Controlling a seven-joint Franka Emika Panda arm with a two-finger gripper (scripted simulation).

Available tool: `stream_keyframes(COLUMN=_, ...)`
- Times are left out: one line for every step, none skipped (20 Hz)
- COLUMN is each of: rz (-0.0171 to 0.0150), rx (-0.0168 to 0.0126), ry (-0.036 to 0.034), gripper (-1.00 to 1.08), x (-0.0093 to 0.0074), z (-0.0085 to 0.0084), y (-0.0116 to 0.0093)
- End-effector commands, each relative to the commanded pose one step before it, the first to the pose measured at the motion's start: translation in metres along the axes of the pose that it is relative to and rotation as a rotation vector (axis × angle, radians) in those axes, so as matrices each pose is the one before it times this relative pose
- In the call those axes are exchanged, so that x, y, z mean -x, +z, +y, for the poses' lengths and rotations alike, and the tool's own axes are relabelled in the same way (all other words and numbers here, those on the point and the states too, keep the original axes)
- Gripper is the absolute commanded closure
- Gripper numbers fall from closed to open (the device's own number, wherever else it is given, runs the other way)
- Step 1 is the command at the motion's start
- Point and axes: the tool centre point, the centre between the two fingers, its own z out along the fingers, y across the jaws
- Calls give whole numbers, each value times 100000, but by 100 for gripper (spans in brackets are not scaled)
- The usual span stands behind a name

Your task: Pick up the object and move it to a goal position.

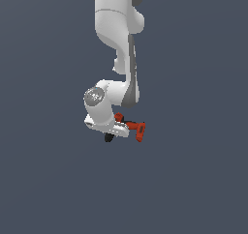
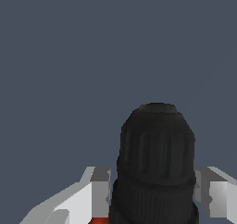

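The small power drill [image 1: 140,131] has a red-orange body and boxy base and a black chuck [image 1: 109,138]. It is held sideways in my white gripper [image 1: 121,128] in the exterior view, its base sticking out toward that view's right. In the wrist view the black ribbed chuck [image 2: 156,163] fills the space between my two white fingers [image 2: 95,190], which press on it from both sides. A sliver of the red body [image 2: 99,220] shows at the picture's edge. My gripper [image 2: 155,188] is shut on the drill.
The white arm [image 1: 116,30] comes down from the top of the exterior view. Around it there is only a plain dark grey-blue surface [image 1: 193,180]. No goal marker shows in either view.
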Motion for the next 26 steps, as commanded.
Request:
stream_keyframes(rz=25, rx=51, ry=36, gripper=108, x=-36, z=54, y=116)
stream_keyframes(rz=0, rx=0, ry=0, gripper=108, x=0, z=0, y=0)
stream_keyframes(rz=-22, rx=-49, ry=-44, gripper=108, x=33, z=-54, y=-107)
stream_keyframes(rz=81, rx=-20, ry=-12, gripper=108, x=-21, z=17, y=-16)
stream_keyframes(rz=230, rx=-69, ry=-44, gripper=108, x=-63, z=46, y=-40)
stream_keyframes(rz=391, rx=-116, ry=-74, gripper=108, x=-105, z=76, y=-71)
stream_keyframes(rz=545, rx=-162, ry=-103, gripper=108, x=-147, z=107, y=-97)
stream_keyframes(rz=704, rx=-210, ry=-133, gripper=108, x=-189, z=138, y=-127)
stream_keyframes(rz=859, rx=-257, ry=-162, gripper=108, x=-231, z=169, y=-153)
stream_keyframes(rz=1015, rx=-304, ry=-191, gripper=108, x=-273, z=199, y=-182)
stream_keyframes(rz=1163, rx=-349, ry=-219, gripper=108, x=-313, z=229, y=-209)
stream_keyframes(rz=1306, rx=-393, ry=-246, gripper=108, x=-351, z=256, y=-235)
stream_keyframes(rz=1443, rx=-436, ry=-271, gripper=108, x=-387, z=283, y=-260)
stream_keyframes(rz=1571, rx=-476, ry=-294, gripper=108, x=-422, z=308, y=-283)
stream_keyframes(rz=1693, rx=-514, ry=-316, gripper=108, x=-455, z=332, y=-306)
stream_keyframes(rz=1807, rx=-550, ry=-337, gripper=108, x=-485, z=354, y=-326)
stream_keyframes(rz=1912, rx=-585, ry=-356, gripper=108, x=-514, z=374, y=-346)
stream_keyframes(rz=2009, rx=-618, ry=-373, gripper=108, x=-540, z=393, y=-363)
stream_keyframes(rz=2097, rx=-649, ry=-389, gripper=108, x=-564, z=410, y=-380)
stream_keyframes(rz=2178, rx=-679, ry=-403, gripper=108, x=-586, z=425, y=-395)
stream_keyframes(rz=2251, rx=-707, ry=-416, gripper=108, x=-606, z=438, y=-408)
stream_keyframes(rz=2316, rx=-733, ry=-427, gripper=108, x=-624, z=450, y=-420)
stream_keyframes(rz=2366, rx=-755, ry=-436, gripper=108, x=-637, z=459, y=-430)
stream_keyframes(rz=2362, rx=-760, ry=-435, gripper=108, x=-637, z=457, y=-429)
stream_keyframes(rz=2301, rx=-747, ry=-423, gripper=108, x=-621, z=444, y=-418)
stream_keyframes(rz=2243, rx=-735, ry=-412, gripper=108, x=-606, z=432, y=-407)
